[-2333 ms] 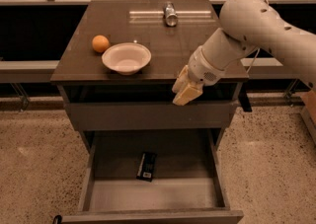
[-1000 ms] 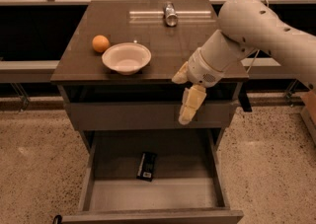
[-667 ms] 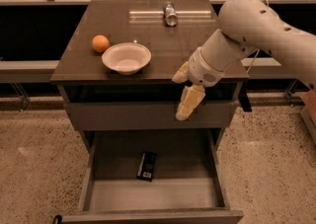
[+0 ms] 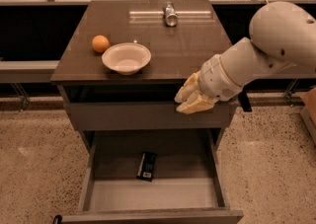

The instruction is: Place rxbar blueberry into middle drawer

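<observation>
The rxbar blueberry (image 4: pixel 146 166), a dark flat bar with small white print, lies on the grey floor of the open middle drawer (image 4: pixel 153 194), towards its back and a little left of centre. My gripper (image 4: pixel 183 100) is above the drawer, in front of the right part of the shut top drawer's front panel (image 4: pixel 123 116). It points down and to the left and holds nothing. It is well above and to the right of the bar.
On the dark cabinet top (image 4: pixel 187 50) stand a white bowl (image 4: pixel 126 58), an orange (image 4: pixel 100 43) to its left, and a silver can (image 4: pixel 170 15) at the back. Speckled floor lies on both sides of the cabinet. My arm reaches in from the right.
The gripper has turned only a little and still points down and to the left at the cabinet's front edge. The bar has stayed still in the drawer.
</observation>
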### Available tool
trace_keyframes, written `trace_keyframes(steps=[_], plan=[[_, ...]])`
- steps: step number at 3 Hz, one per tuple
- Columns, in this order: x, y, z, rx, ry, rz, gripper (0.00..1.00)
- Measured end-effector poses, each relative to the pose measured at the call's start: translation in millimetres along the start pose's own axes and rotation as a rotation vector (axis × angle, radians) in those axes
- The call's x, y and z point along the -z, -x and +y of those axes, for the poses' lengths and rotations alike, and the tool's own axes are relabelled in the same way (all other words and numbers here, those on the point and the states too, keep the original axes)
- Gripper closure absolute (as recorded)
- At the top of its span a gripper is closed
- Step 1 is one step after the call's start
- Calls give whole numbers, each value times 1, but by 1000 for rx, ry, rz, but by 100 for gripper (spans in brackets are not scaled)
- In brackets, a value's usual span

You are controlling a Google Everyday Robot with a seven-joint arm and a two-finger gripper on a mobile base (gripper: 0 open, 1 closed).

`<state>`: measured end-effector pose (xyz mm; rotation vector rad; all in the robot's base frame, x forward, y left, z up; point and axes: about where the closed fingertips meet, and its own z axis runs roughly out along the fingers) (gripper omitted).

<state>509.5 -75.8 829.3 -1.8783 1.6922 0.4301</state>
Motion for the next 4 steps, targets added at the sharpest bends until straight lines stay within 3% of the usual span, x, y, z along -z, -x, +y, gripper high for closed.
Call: trace_keyframes(steps=[1, 3, 4], plan=[[0, -1, 1, 5, 0, -1, 45], [-2, 1, 2, 9, 5, -1, 0], [-2, 1, 2, 9, 5, -1, 0]])
